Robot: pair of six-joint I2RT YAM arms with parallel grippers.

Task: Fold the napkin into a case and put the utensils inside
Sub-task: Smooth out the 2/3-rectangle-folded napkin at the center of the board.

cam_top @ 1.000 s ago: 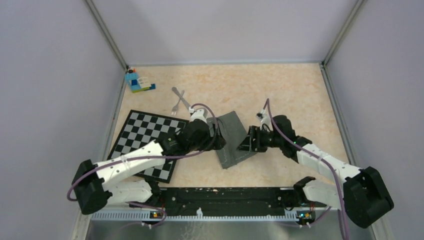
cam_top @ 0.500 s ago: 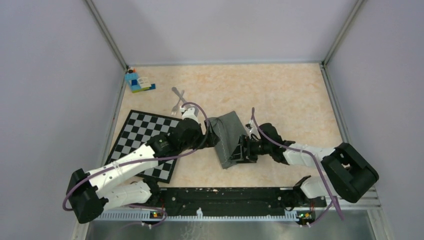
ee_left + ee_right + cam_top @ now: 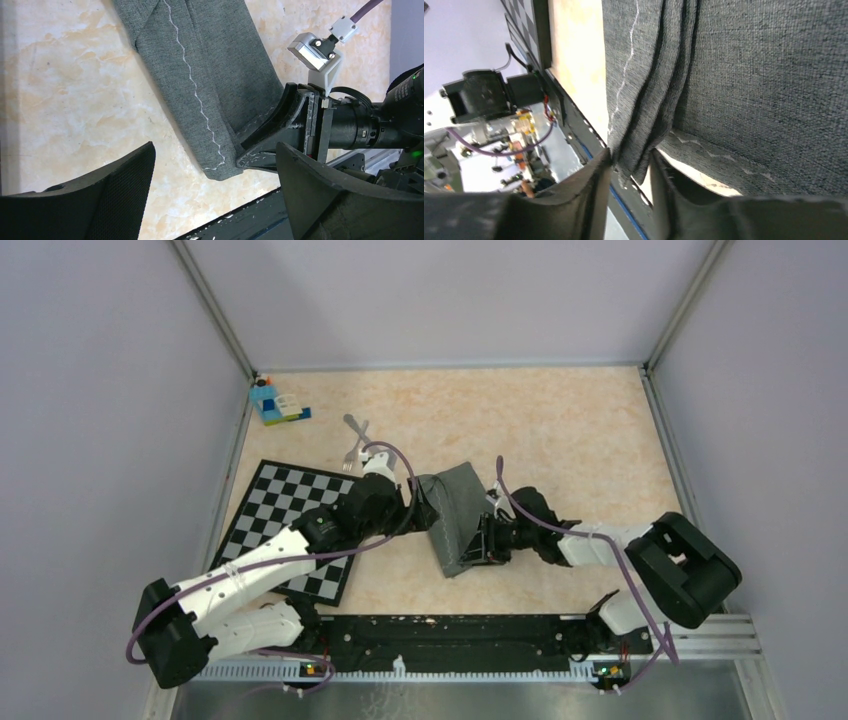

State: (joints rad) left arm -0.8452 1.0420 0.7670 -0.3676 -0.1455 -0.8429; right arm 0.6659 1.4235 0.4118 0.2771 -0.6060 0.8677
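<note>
The dark grey napkin [image 3: 455, 512] lies folded into a narrow slanted strip in the middle of the table, and its stitched hem shows in the left wrist view [image 3: 210, 75]. My right gripper [image 3: 482, 540] reaches in low from the right at the strip's near end. In the right wrist view it [image 3: 631, 161] is shut on several bunched layers of the napkin [image 3: 749, 75]. My left gripper [image 3: 420, 510] hovers by the strip's left edge. It [image 3: 215, 155] is open, with only table and the cloth's corner between its fingers. The fork and knife [image 3: 356, 440] lie crossed farther back on the left.
A black-and-white checkered mat [image 3: 290, 525] lies at the left under the left arm. A blue toy-brick block [image 3: 275, 403] stands in the far left corner. The black base rail [image 3: 450, 635] runs along the near edge.
My right gripper slid left to the napkin's near right edge and closed on its layers. The cloth now looks narrower and bunched. The left gripper drew back slightly left, still open.
</note>
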